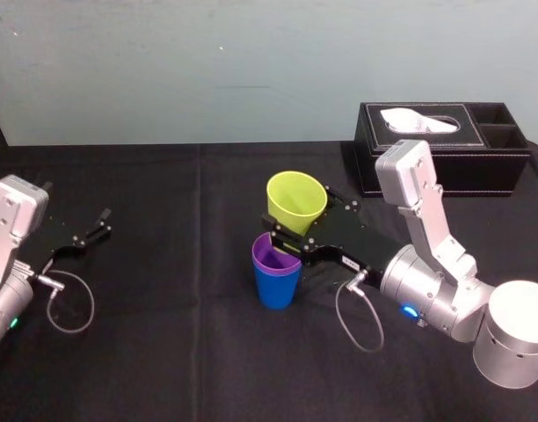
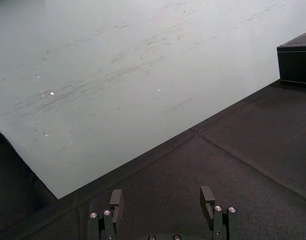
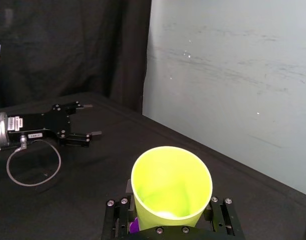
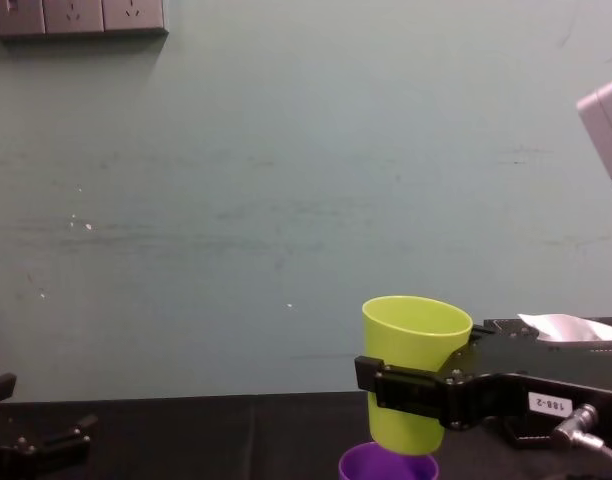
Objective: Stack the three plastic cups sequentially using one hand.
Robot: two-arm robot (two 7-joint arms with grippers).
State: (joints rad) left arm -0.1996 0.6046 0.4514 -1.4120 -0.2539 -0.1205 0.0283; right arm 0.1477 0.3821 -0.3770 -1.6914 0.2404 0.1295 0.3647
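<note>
tool on right point(image 1: 308, 217) clenching yellow-green cup point(image 1: 295, 199), purple cup point(image 1: 272, 258) half-hidden in blue cup point(image 1: 276, 287), left tool point(image 1: 101, 224) released

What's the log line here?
right claw: shut on yellow-green plastic cup, above purple plastic cup nested in blue plastic cup | left claw: open, parked left

1. You are looking at a purple cup point(image 4: 388, 464) that the chest view's bottom edge is cutting off below its rim.
2. In the head view, the blue cup point(image 1: 276, 290) is hiding all but that cup's rim.
3. The right gripper point(image 3: 170, 222) is covering the base of the yellow-green cup point(image 3: 170, 182).
4. The left wrist view's edge is cropping the tissue box point(image 2: 296, 64).
</note>
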